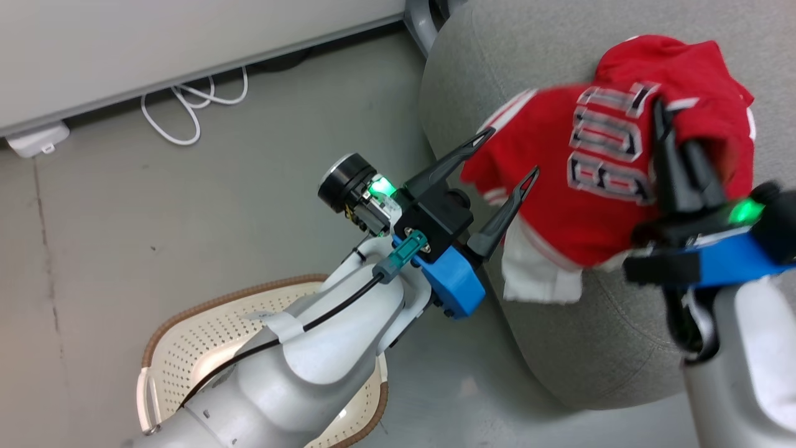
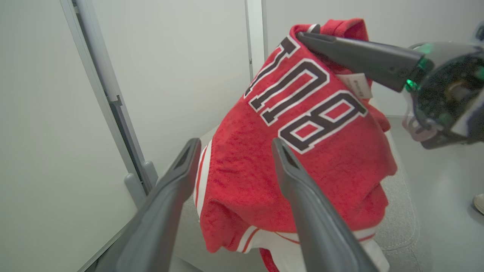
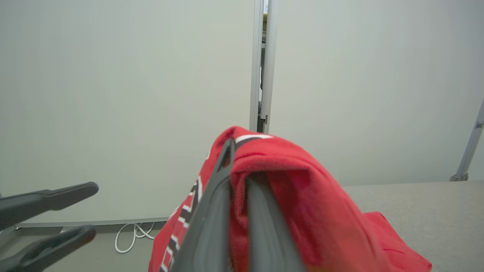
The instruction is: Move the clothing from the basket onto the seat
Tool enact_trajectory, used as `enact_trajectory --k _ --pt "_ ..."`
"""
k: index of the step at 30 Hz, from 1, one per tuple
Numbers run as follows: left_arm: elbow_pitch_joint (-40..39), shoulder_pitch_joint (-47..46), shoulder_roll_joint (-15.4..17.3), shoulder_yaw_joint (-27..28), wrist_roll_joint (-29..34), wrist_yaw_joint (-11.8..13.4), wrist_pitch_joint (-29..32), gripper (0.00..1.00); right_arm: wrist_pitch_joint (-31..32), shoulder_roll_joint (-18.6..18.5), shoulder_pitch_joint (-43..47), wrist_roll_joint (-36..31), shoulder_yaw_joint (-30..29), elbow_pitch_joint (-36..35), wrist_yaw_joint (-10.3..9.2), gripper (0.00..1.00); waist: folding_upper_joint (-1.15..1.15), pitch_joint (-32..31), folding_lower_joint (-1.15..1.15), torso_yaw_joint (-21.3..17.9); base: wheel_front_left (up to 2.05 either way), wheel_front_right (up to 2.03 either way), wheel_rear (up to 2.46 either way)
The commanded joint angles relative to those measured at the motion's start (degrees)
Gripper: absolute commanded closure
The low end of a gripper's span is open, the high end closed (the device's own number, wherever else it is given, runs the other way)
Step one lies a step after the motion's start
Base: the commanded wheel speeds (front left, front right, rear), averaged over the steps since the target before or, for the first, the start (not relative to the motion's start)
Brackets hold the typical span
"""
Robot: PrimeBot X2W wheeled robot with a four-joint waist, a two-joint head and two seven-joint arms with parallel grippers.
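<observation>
The red jersey (image 1: 591, 186) with dark white-edged lettering hangs from my right gripper (image 1: 660, 109), which is shut on a fold near its top. It hangs over the grey seat (image 1: 559, 348), its white hem draping at the seat's front edge. My left gripper (image 1: 513, 150) stands open just left of the jersey, with nothing between its fingers. The left wrist view shows the jersey (image 2: 302, 151) beyond my open left gripper (image 2: 235, 143). In the right wrist view, the right gripper (image 3: 240, 166) pinches the cloth (image 3: 295, 196). The basket (image 1: 186, 336) sits at lower left, mostly hidden by my left arm.
A white cable (image 1: 193, 106) loops on the grey floor by the pale wall panel, next to a white power block (image 1: 37, 140). More red cloth (image 3: 385, 230) lies on the seat (image 3: 416, 200) behind the held fold. Metal frame legs (image 2: 140, 181) stand beside the seat.
</observation>
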Motion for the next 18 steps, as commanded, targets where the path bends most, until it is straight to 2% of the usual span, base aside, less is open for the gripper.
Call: enact_trajectory --k 1,8,18 --pt "-0.2 -1.5 0.1 0.3 0.7 0.4 -0.2 0.00 -0.2 -0.1 -3.0 0.4 -1.3 -0.8 0.03 1.00 0.00 2.2 0.00 0.5 0.00 0.00 0.00" --pt "-0.4 -5.9 0.1 -0.2 2.9 0.9 -0.2 0.00 -0.2 -4.0 -18.1 0.6 -7.6 -3.5 0.03 1.00 0.00 11.0 0.00 1.7 0.00 0.00 0.00" --pt "-0.3 -13.3 0.4 -0.3 5.7 1.8 0.1 0.00 -0.2 -17.2 -33.1 1.2 -21.5 -3.3 0.02 1.00 0.00 23.6 0.00 1.9 0.00 0.00 0.00"
